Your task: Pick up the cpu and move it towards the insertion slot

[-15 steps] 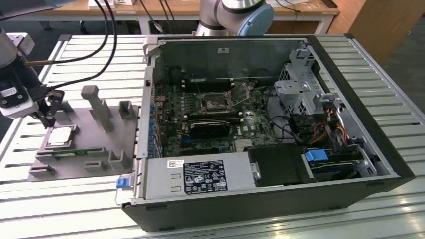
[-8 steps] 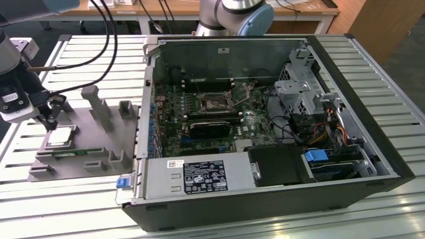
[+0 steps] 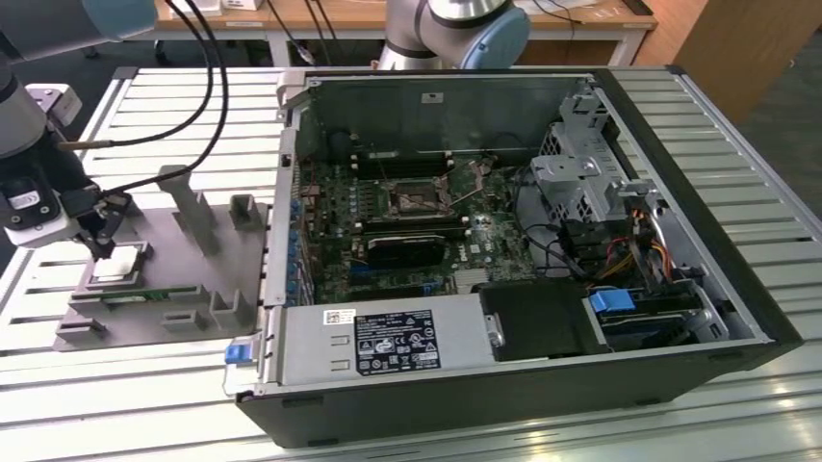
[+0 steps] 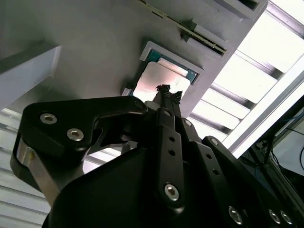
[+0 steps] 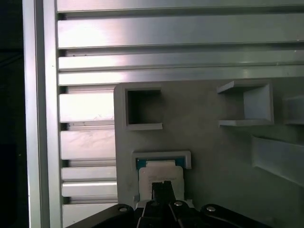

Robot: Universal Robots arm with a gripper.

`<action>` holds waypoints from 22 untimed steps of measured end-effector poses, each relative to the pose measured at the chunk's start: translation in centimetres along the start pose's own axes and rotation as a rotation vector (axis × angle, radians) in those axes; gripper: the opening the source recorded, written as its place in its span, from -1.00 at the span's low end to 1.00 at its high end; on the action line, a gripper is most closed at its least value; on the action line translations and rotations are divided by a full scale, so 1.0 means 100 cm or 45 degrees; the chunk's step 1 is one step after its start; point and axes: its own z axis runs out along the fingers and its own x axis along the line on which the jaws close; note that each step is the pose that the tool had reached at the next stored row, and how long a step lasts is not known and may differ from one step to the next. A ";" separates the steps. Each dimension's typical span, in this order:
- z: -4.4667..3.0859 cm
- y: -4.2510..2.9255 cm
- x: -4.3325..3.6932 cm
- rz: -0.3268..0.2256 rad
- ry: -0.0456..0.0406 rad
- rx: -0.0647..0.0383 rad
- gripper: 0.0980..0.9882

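Observation:
The cpu [image 3: 118, 266] is a small silver-topped square lying flat in a recess of the grey holder plate [image 3: 173, 245], at the exterior view's left. My gripper [image 3: 98, 250] hangs just above its near edge, fingers pressed together with nothing between them. Both wrist views show the closed fingertips over the cpu [image 4: 159, 78] [image 5: 159, 172], the gripper [image 4: 167, 92] [image 5: 162, 186] partly covering it. The insertion slot [image 3: 418, 199] is a silver-framed square socket on the green board inside the open computer case, well off to the exterior view's right of the gripper.
Upright grey posts [image 3: 192, 207] stand on the holder plate, and a narrow green circuit strip [image 3: 135, 295] lies beside the cpu. The case wall [image 3: 285, 164] rises between holder and board. A black heatsink block [image 3: 408, 250] sits near the socket. Cables [image 3: 192, 87] trail from the arm.

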 end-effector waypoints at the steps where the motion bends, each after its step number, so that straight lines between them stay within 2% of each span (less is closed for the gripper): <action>1: 0.0016 -0.0001 0.0000 0.002 0.000 0.000 -0.99; 4: 0.0053 -0.0002 0.0000 0.005 0.000 0.000 -0.99; 12: 0.0054 -0.0002 0.0000 0.005 0.000 0.000 -0.96; 14: 0.0055 -0.0002 0.0000 0.005 0.000 0.000 -0.70; 15: 0.0055 -0.0002 0.0000 0.005 0.000 0.000 -0.70; 17: 0.0055 -0.0002 0.0000 0.005 0.000 0.000 -0.44; 18: 0.0055 -0.0002 0.0000 0.005 0.000 0.000 -0.44; 20: 0.0055 -0.0002 0.0000 0.005 0.000 0.000 -0.17; 21: 0.0055 -0.0002 0.0000 0.005 0.000 0.000 -0.17; 22: 0.0056 -0.0002 0.0000 0.005 0.000 0.000 -0.04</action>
